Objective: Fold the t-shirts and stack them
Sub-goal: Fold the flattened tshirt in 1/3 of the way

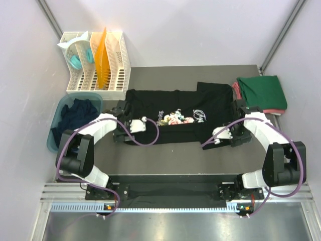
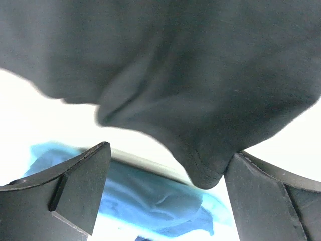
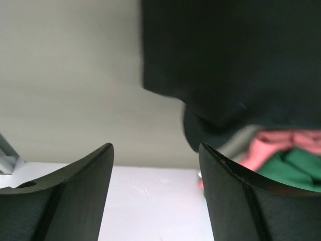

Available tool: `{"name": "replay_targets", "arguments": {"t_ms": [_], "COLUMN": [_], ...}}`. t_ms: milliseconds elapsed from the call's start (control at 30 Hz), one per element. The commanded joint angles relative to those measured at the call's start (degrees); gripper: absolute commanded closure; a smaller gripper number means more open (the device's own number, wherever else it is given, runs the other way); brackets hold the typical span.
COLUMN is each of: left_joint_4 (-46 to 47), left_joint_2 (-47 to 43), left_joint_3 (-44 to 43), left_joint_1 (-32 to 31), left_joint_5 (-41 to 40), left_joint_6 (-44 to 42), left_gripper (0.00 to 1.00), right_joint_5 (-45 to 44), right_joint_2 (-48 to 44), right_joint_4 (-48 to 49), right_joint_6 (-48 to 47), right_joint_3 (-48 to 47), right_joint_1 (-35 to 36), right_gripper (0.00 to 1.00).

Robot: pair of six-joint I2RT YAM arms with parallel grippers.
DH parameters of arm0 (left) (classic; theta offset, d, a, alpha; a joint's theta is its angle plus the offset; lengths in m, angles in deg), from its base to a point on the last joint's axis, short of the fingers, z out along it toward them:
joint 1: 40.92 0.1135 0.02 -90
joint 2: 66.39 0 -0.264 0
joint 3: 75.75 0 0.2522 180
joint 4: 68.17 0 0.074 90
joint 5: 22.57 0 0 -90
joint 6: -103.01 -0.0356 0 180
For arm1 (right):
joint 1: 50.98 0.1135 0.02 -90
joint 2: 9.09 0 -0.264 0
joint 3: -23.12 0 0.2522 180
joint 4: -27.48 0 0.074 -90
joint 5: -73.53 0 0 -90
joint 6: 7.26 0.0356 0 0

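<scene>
Lowest in the overhead view, both arms reach in over the grey table (image 1: 165,158). Our left claw (image 2: 166,163) is spread wide, a black fold hanging loose between its fingers (image 2: 75,191). Our right claw (image 3: 155,150) is spread too, pinching nothing. The black t-shirt (image 1: 175,108) lies across mid-frame, print up. At upper right a folded green shirt (image 1: 261,89) sits on a pinkish-red shirt (image 1: 273,111). At left a teal tub (image 1: 52,138) holds a dark shirt (image 1: 75,113), with a white rack (image 1: 118,65) behind.
</scene>
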Motion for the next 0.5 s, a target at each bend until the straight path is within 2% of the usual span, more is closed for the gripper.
{"name": "replay_targets", "arguments": {"t_ms": [0, 233, 467], "left_joint_4": [-0.82, -0.29, 1.55], "left_joint_2": [-0.68, 1.68, 2.57], "left_joint_3": [-6.60, -16.70, -19.71], "left_joint_1": [0.15, 0.06, 0.06], "left_joint_5": [2.43, 1.55, -0.20], "left_joint_6": [6.44, 11.97, 13.21], "left_gripper": [0.06, 0.04, 0.04], "right_joint_5": [2.27, 2.89, 3.42], "right_joint_2": [-1.19, -0.06, 3.11], "right_joint_4": [-1.51, 3.67, 12.29], "right_joint_6": [-2.81, -2.99, -0.36], "right_joint_3": [2.96, 6.05, 7.28], "right_joint_1": [0.11, 1.07, 1.95], "right_gripper": [0.32, 0.34, 0.44]}}
